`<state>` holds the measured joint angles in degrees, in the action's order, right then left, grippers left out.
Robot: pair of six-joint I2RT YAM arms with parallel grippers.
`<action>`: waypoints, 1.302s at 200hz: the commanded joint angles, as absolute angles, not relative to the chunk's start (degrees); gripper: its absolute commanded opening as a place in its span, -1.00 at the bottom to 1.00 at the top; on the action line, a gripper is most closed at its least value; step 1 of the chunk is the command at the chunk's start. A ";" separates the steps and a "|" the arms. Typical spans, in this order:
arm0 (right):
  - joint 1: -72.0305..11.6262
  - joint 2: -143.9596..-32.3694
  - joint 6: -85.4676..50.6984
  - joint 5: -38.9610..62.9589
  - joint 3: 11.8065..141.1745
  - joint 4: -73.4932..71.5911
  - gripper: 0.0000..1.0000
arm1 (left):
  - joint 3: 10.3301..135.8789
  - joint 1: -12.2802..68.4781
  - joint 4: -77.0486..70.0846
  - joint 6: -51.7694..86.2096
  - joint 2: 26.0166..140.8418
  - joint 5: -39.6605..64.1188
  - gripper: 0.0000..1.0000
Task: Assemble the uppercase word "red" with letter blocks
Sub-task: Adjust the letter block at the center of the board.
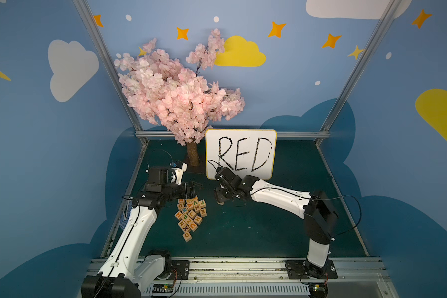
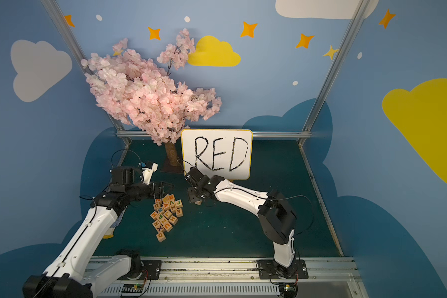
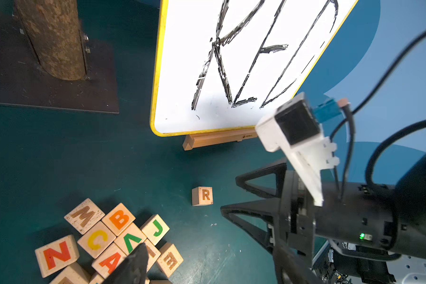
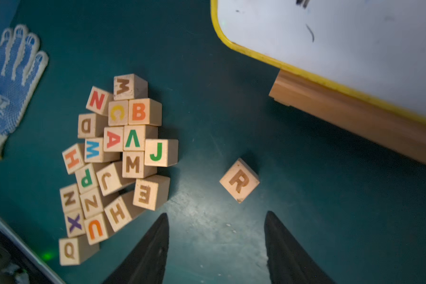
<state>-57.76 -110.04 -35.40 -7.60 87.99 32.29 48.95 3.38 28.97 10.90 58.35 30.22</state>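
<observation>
Judging the step in hand to be the setting-down of the first letter, we found the R block [image 4: 239, 180] alone on the green mat [image 4: 207, 98], in front of the whiteboard [image 4: 354, 49] and well apart from the pile of letter blocks [image 4: 118, 159]. The right gripper [image 4: 216, 213] stood with its jaws wide apart and empty, the R block just beyond its fingertips. We would withdraw straight upward to avoid nudging the cube, and reserve room beside it for the E block [image 4: 151, 192] and the D block [image 4: 88, 126], both in the pile. The left gripper [image 1: 191, 189] hovered over the pile's edge nearest the whiteboard; we could not tell its opening.
</observation>
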 commanded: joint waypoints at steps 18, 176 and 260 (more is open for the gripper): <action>-56.65 -117.12 -55.24 -9.34 94.97 46.23 0.31 | 48.16 3.00 28.47 11.16 57.38 31.21 0.57; -55.38 -123.82 -59.45 -2.96 100.90 45.68 0.34 | 48.17 2.69 28.67 10.99 57.48 31.11 0.57; -55.55 -127.79 -59.15 -2.72 105.45 48.84 0.08 | 48.16 2.37 28.65 10.88 57.23 31.22 0.57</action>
